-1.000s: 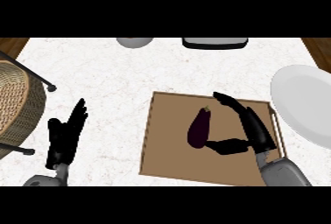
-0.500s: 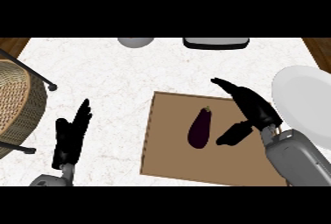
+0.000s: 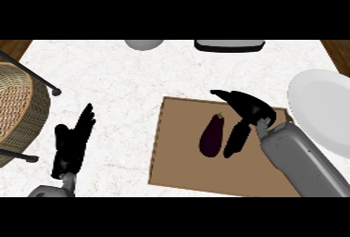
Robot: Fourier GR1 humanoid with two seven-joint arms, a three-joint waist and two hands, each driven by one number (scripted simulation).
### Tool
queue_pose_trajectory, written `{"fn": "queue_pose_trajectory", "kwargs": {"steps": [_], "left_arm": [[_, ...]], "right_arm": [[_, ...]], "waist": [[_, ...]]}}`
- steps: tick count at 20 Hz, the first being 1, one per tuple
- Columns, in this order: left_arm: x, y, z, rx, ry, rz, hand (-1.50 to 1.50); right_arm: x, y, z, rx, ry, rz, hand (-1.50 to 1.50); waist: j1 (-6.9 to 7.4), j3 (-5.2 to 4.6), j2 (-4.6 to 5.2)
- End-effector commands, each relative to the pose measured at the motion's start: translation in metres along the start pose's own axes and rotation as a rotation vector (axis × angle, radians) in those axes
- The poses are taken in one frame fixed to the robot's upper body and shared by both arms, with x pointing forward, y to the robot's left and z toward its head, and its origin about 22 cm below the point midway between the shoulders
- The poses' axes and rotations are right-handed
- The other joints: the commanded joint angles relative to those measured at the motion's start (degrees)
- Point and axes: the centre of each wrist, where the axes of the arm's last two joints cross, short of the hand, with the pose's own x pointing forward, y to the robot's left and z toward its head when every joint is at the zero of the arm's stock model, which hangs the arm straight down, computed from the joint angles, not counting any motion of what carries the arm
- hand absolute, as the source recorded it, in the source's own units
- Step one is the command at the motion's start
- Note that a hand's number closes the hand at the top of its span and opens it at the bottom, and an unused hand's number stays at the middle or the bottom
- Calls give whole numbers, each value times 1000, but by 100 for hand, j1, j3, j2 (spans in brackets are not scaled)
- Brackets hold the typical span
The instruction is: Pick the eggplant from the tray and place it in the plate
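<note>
right hand (image 3: 249, 109) has swung in beside the oblong purple eggplant (image 3: 213, 135).

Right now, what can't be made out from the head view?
1. The plate: its right part is cut off by the view's right edge.
2. The grey round object and the dark object: cut off by the top edge, so too little shows to name them.
3. The wicker basket: cut off by the left edge.
4. The right hand is beside the eggplant: contact can't be told from above.
</note>
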Motion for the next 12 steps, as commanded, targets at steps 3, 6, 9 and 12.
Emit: {"fn": "queue_pose_trajectory", "kwargs": {"steps": [3, 6, 9, 12], "left_arm": [[-10, -9, -18, 8, 8, 6, 0], [8, -4, 9, -7, 5, 28, 0], [2, -6, -15, 13, -1, 7, 0], [4, -5, 7, -1, -14, 12, 0]], "right_arm": [[-7, 0, -17, 61, 38, 11, -150], [-9, -2, -20, 49, 29, 14, -150], [-21, 23, -24, 85, 33, 20, -150], [-1, 10, -20, 92, 26, 35, -150]], "waist": [[-42, 1, 5], [-17, 3, -3], [-45, 2, 2], [-29, 2, -5]]}}
